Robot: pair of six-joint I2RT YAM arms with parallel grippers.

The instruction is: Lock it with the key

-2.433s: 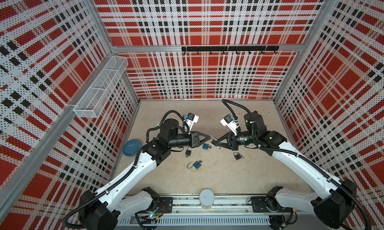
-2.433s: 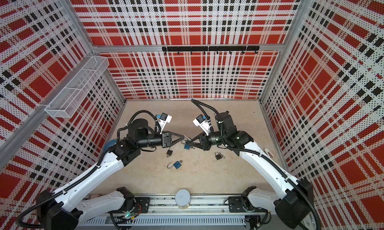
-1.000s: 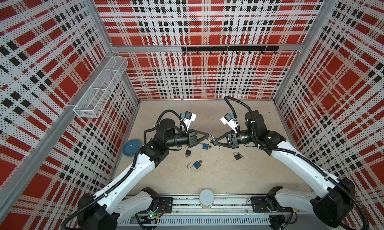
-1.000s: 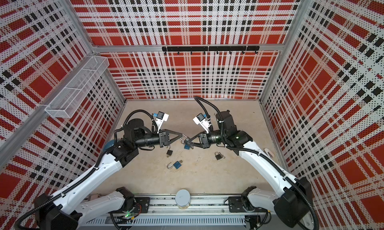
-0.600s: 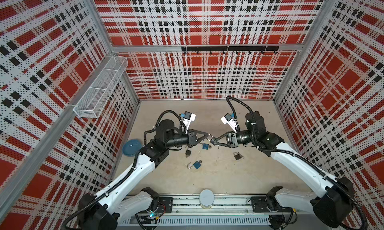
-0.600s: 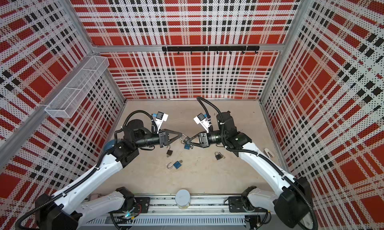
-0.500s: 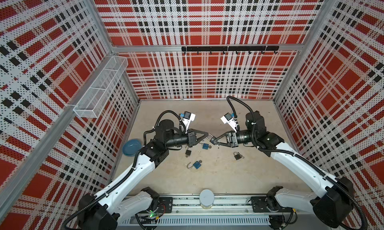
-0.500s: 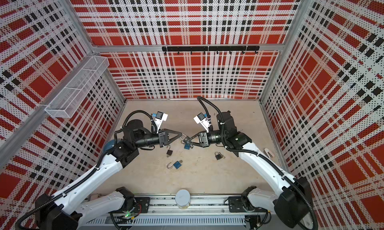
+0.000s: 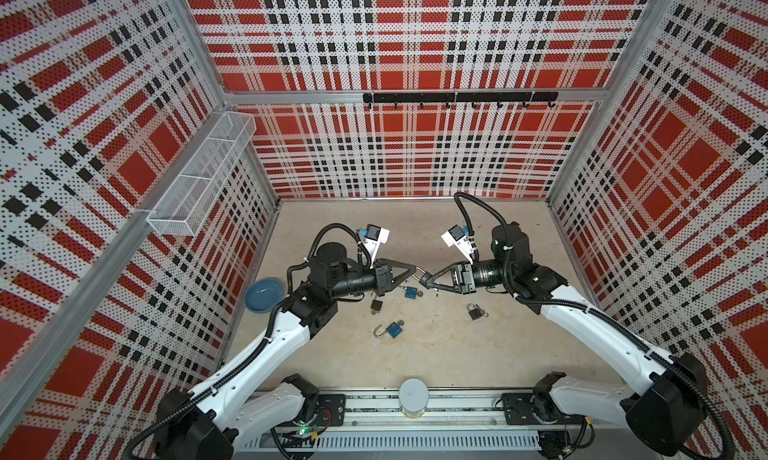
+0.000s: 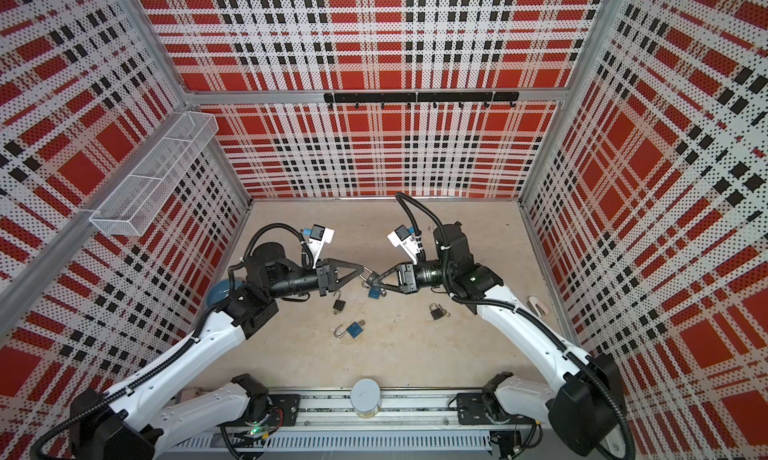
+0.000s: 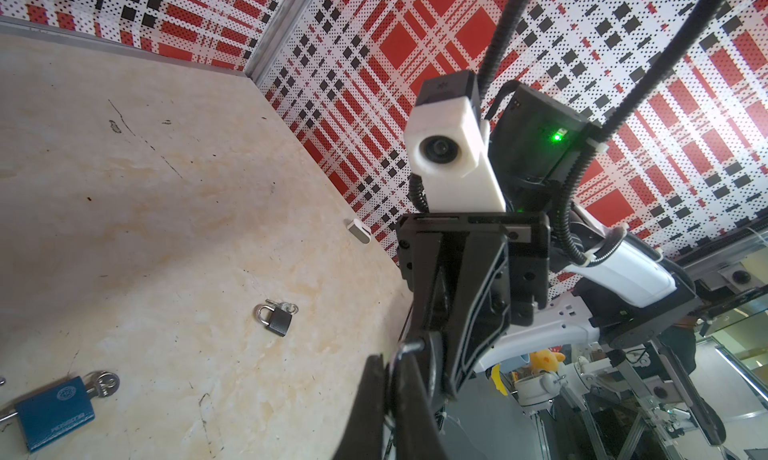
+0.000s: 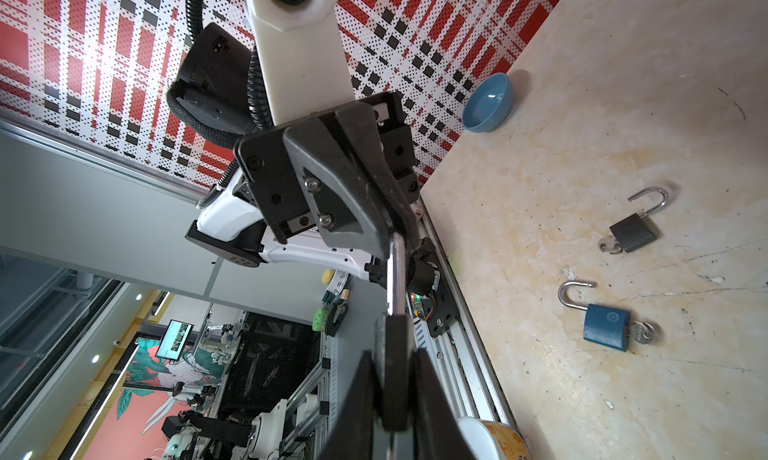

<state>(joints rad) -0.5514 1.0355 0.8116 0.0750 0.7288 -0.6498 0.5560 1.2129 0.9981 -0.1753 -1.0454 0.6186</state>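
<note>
Padlock [image 12: 394, 333], black body, hangs in mid-air where the two grippers meet. Right gripper [image 9: 425, 280]: fingers pressed onto both faces of the body, which fills the narrow gap between them. Left gripper [image 9: 414, 269]: fingers pinched tight on the free end of the silver shackle [image 12: 395, 270], which spans from one gripper to the other. Shackle seated or raised: cannot tell. Key in the body: not visible.

On the table [image 9: 415, 229] beneath the grippers:
- blue padlock [image 9: 411, 292] directly under the meeting point
- open black padlock [image 9: 376, 306] under the left fingers
- open blue padlock [image 9: 394, 329], key in, further toward the robot's base
- shut black padlock [image 9: 473, 311] under the right wrist

Blue bowl [image 9: 264, 294] sits behind the left gripper, past its wrist, at the table edge. Bare tabletop runs from the grippers to the back wall [image 9: 415, 166]. Both fingertips stand well apart from every wall.
</note>
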